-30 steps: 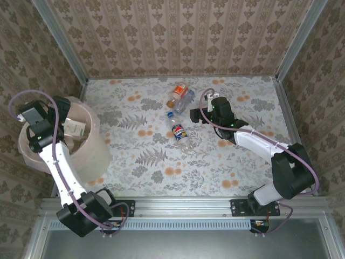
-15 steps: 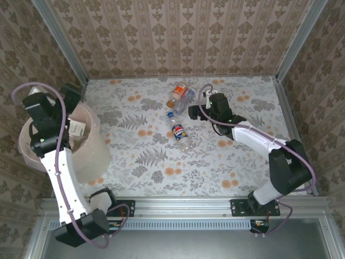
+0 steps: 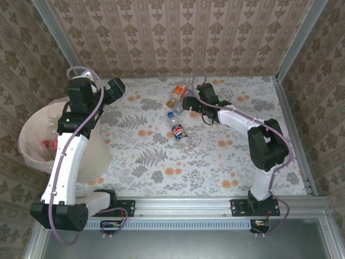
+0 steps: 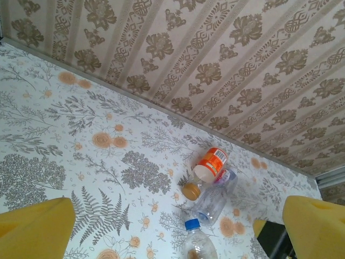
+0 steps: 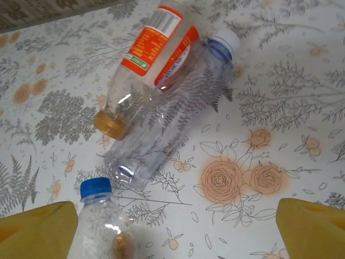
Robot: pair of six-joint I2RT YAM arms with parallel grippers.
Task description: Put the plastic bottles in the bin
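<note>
You have some bottles [image 3: 49, 125] in the bin [image 3: 96, 152] at the left, but three lie out on the table [image 3: 232, 162], an orange-labelled bottle [image 5: 156, 40], a clear bottle [image 5: 161, 129] and a blue-capped bottle [image 5: 99, 216], with your right gripper [image 3: 188, 103] spread wide just over them and your left gripper [image 3: 116, 86] wide and empty near the bin.

An orange-labelled bottle [image 3: 178, 90] and a clear white-capped bottle [image 3: 185, 101] lie touching on their sides, far out on the table [image 3: 242, 156]. A blue-capped bottle [image 3: 180, 131] lies just nearer. The bag-lined pale pink bin [image 3: 97, 152] stands at left.
</note>
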